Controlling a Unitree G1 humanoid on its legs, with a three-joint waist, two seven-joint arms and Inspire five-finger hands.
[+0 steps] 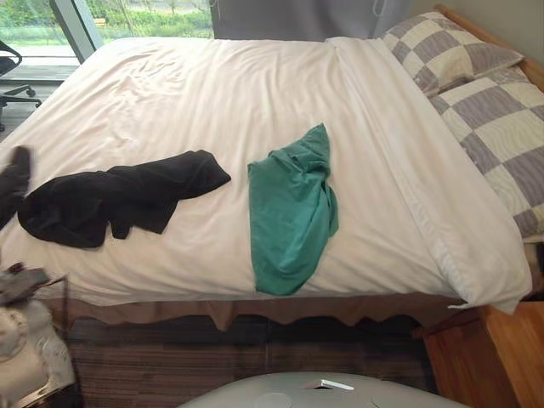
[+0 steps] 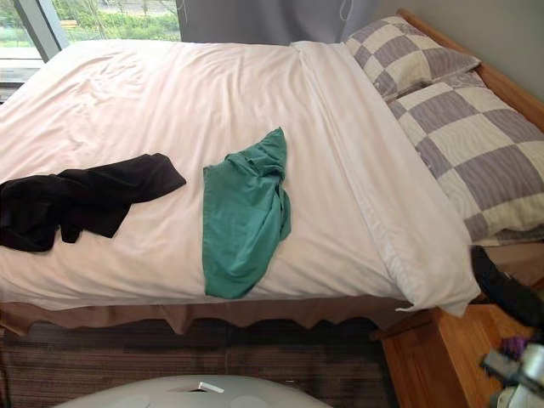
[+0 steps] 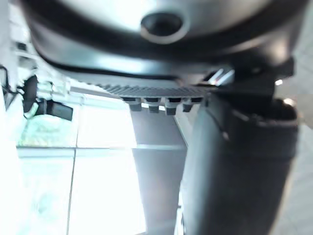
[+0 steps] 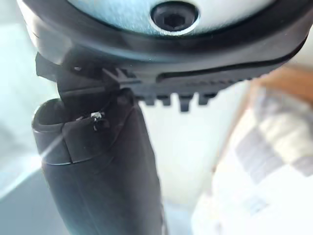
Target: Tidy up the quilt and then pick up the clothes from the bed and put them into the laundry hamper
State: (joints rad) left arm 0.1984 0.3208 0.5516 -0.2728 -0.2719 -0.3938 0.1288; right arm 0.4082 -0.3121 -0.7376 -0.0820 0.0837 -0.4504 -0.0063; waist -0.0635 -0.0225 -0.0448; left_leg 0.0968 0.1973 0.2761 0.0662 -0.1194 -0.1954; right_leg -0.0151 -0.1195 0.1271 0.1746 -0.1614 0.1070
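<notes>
A white quilt (image 1: 195,102) lies spread flat over the bed, with only small wrinkles. A black garment (image 1: 110,202) lies crumpled on it near the front left. Beside it, a green garment (image 1: 293,208) lies at the middle, its lower end just short of the front edge. My left hand (image 1: 14,174) is at the bed's left edge, just left of the black garment, with straight fingers and nothing in it. My right hand (image 2: 504,291) hovers by the bed's front right corner, open and empty, its thumb (image 4: 102,166) straight.
Two grey-and-cream checked pillows (image 1: 497,115) lie at the right end against a wooden headboard (image 2: 501,81). A wooden nightstand stands at the lower right. A dark rug (image 1: 255,348) runs along the front. An office chair (image 1: 13,72) stands far left by the window.
</notes>
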